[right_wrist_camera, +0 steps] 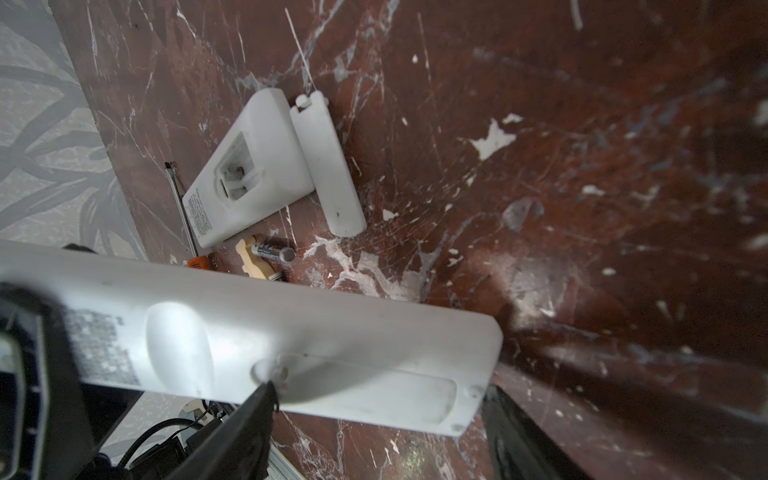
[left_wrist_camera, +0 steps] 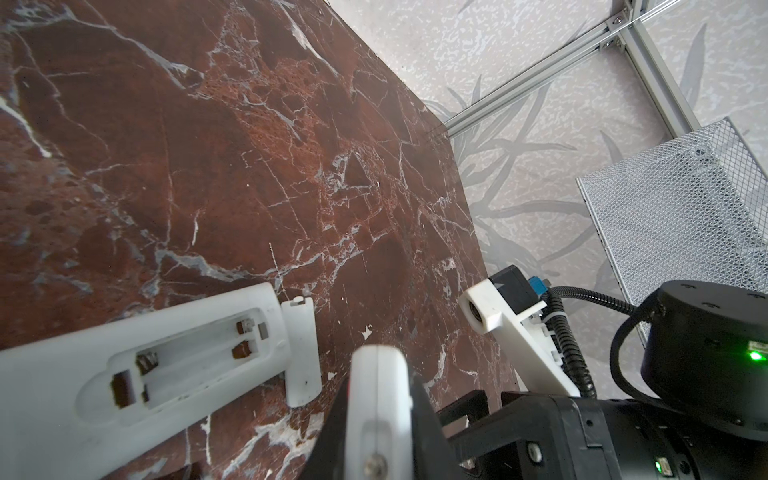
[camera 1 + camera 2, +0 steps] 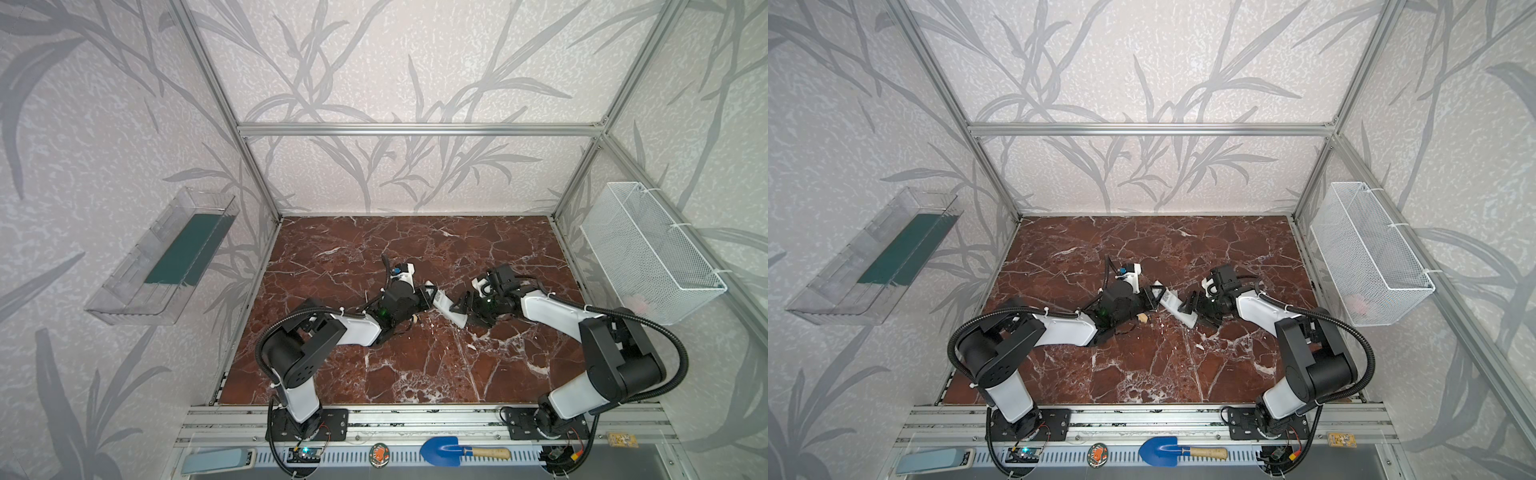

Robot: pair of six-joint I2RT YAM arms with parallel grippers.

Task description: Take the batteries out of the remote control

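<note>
My left gripper point(image 2: 380, 399) is shut on one end of a white remote control point(image 3: 446, 305), held just above the marble table in both top views. In the right wrist view its battery cover is still on. My right gripper point(image 1: 382, 395) stands open astride that cover end, and one fingertip point(image 1: 266, 390) touches the cover's latch notch. A second white remote point(image 1: 249, 174) lies on the table with its compartment open and empty, its loose cover point(image 1: 328, 166) beside it. One dark battery point(image 1: 274, 252) lies next to a cream piece point(image 1: 249, 259). In the top views my left arm hides most of these, but not the cream piece.
A thin screwdriver with an orange handle point(image 1: 183, 208) lies beside the second remote. A white mesh basket point(image 3: 648, 253) hangs on the right wall and a clear tray point(image 3: 166, 257) on the left wall. A blue trowel point(image 3: 440, 451) lies on the front rail.
</note>
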